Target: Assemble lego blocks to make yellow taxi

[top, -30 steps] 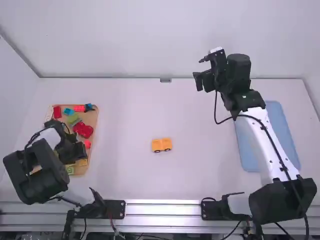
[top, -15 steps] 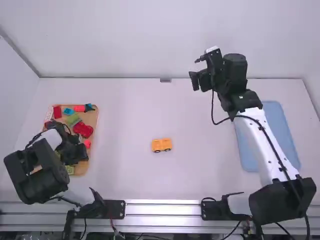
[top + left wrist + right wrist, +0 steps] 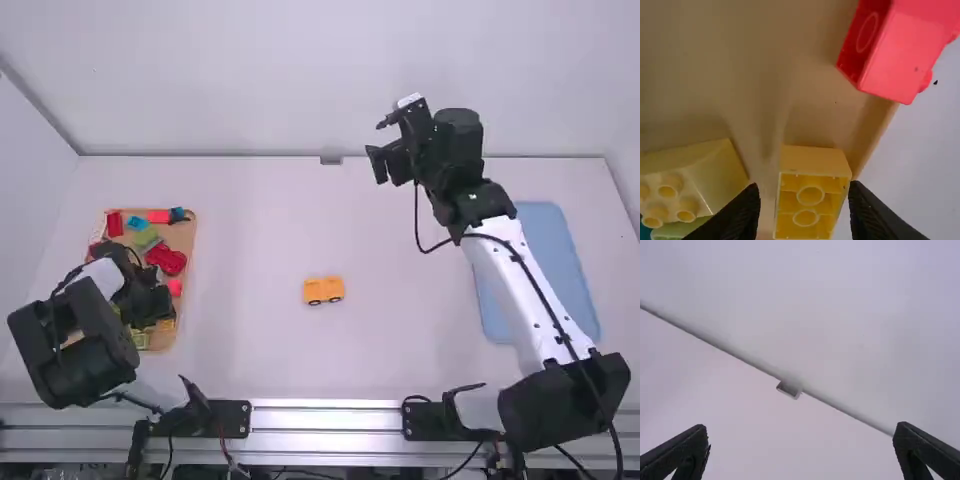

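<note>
As the tan tray (image 3: 186, 237) stocks parts, left gripper (image 3: 805, 185) hangs over it, jaws parted, unloaded; right gripper (image 3: 802, 427), well right of it, jaws wide, empty; wheeled yellow base (image 3: 323, 289), right of it; yellow block (image 3: 815, 161), inside it, straddled, presumably for grasping.

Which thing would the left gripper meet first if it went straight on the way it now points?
Probably the yellow block with its hollow side facing the camera: it lies in line with the gap of the left gripper. How far off it is, I cannot tell.
</note>
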Action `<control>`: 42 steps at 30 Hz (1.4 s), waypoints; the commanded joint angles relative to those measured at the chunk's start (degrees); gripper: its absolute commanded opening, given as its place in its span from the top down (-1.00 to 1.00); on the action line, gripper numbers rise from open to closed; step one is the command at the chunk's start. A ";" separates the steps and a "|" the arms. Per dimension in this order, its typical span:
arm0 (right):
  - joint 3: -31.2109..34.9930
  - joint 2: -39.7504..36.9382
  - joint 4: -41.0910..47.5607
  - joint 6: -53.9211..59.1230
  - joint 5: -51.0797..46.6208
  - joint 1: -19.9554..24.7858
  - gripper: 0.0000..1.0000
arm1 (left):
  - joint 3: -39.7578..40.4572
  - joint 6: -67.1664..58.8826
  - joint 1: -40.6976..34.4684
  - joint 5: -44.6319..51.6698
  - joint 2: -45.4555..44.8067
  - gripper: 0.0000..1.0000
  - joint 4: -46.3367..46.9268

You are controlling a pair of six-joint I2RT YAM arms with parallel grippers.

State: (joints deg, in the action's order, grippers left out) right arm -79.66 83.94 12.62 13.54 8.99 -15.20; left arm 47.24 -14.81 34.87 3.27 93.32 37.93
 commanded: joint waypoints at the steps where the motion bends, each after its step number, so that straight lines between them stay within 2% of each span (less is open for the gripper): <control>1: -2.03 0.39 -0.22 -0.04 0.00 0.13 -0.96 | -0.61 1.09 -0.13 0.94 0.50 0.05 -0.28; 10: -2.01 0.39 -0.17 -0.02 0.17 0.09 -0.97 | -0.66 2.58 -0.04 0.81 0.50 0.03 -0.57; 19: -2.03 0.39 -0.20 -0.22 0.17 0.15 -0.97 | -0.66 3.56 -0.33 3.87 1.29 0.16 -1.05; 27: -2.03 0.39 -0.24 -0.24 0.17 0.15 -0.96 | -0.46 6.84 -0.37 1.64 4.63 0.01 -0.85; 30: -2.03 0.39 -0.28 -0.22 0.15 0.13 -0.96 | 0.35 6.86 -0.37 1.62 4.92 0.16 -0.04; 32: -2.01 0.39 -0.28 -0.20 0.17 0.13 -0.97 | 1.29 7.23 -0.11 0.22 4.94 0.52 0.85; 36: -2.03 0.39 -0.28 -0.20 0.17 0.15 -0.97 | 1.66 7.91 -0.11 -1.29 4.94 0.62 0.98; 40: -2.03 0.39 -0.50 -0.20 0.15 0.13 -0.97 | 1.60 8.15 -0.37 -1.38 4.94 0.61 -0.85; 42: -2.03 0.39 -0.68 -0.22 0.20 0.15 -0.97 | 1.60 9.90 -0.37 -1.44 4.94 0.40 -2.82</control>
State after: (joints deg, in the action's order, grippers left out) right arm -79.66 83.94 12.45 13.43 9.04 -15.20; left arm 49.23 -6.55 34.61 2.52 97.43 35.83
